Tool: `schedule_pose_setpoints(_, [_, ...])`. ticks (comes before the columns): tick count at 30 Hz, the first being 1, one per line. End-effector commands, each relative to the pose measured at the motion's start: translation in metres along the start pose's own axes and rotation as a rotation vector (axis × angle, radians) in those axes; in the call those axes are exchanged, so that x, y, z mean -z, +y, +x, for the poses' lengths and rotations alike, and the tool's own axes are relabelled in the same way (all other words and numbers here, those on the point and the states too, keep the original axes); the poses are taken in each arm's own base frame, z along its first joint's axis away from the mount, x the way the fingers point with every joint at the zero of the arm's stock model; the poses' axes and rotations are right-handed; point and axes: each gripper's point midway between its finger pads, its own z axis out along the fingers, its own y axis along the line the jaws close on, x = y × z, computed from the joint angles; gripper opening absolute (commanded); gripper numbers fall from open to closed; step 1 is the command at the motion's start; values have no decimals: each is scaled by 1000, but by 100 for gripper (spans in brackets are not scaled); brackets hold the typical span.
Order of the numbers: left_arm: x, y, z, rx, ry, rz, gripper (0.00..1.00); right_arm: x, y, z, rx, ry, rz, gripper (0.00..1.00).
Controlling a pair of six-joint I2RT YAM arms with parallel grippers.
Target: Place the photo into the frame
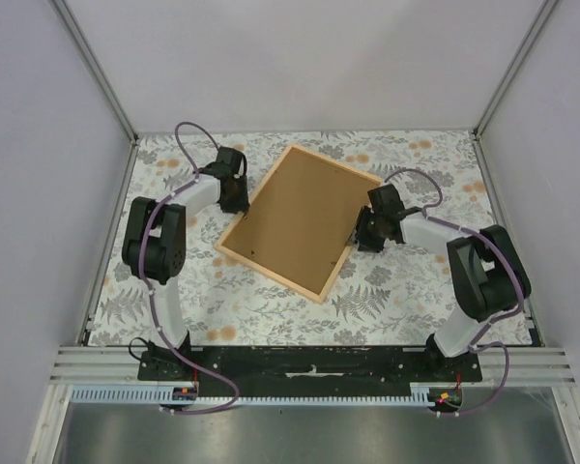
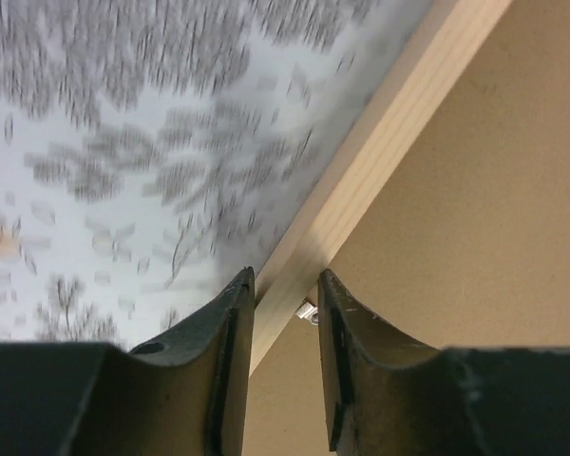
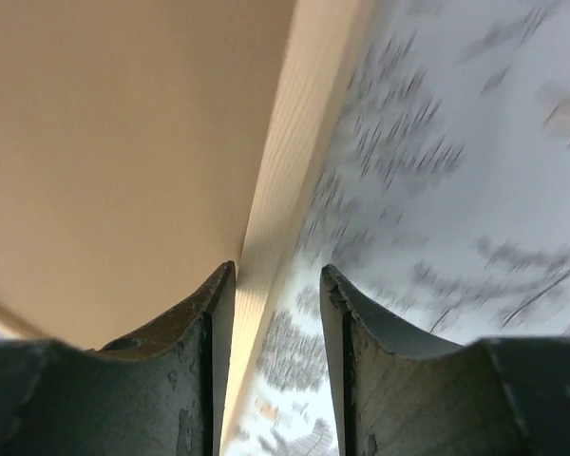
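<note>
Inside the frame (image 1: 269, 276), brown backing board (image 1: 300, 220)

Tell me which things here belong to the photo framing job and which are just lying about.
Job: wooden frame, lying back up; brown backing board sitting in it. The photo is not in view.
Just there: floral table cover.

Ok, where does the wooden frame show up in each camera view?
Top external: the frame lies tilted at the middle of the table.
Left wrist: the frame's pale rail runs diagonally from upper right to bottom centre.
Right wrist: the rail runs from top centre down to bottom left of centre.
Shared landmark: the brown board inside the frame, seen in all three.
</note>
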Motion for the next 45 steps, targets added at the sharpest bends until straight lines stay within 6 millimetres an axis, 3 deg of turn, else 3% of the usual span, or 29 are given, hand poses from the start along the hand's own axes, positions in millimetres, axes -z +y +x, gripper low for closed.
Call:
schedule_pose_setpoints(1, [11,-1,-102,85,-205,-5,46,19,14,53,-23,52,-50,48])
schedule_pose_setpoints(4, [37,2,-125,172,-223,-53,60,22,25,77,-17,56,-72,53])
schedule_pose_setpoints(7, [71,12,-112,237,-211,-94,66,23,35,86,-18,51,-108,55])
schedule_pose_setpoints(10, [80,10,-60,243,-168,-52,66,31,44,79,4,26,-133,59])
schedule_pose_setpoints(15, [82,6,37,221,-63,-10,68,64,61,42,107,-96,-138,71])
schedule_pose_setpoints(18, [79,-5,61,246,-47,41,72,85,74,11,158,-201,-125,78])
schedule_pose_setpoints(22, [75,-22,73,265,-40,57,74,99,87,-10,209,-257,-124,81])
schedule_pose_setpoints(29, [62,-36,70,294,-58,68,74,102,95,-15,221,-260,-141,83])
schedule_pose_setpoints(37, [43,-31,75,290,-35,4,72,106,100,-19,233,-271,-154,83])
schedule_pose_setpoints(45, [37,-17,80,272,-36,-67,59,110,101,-21,233,-277,-156,84])
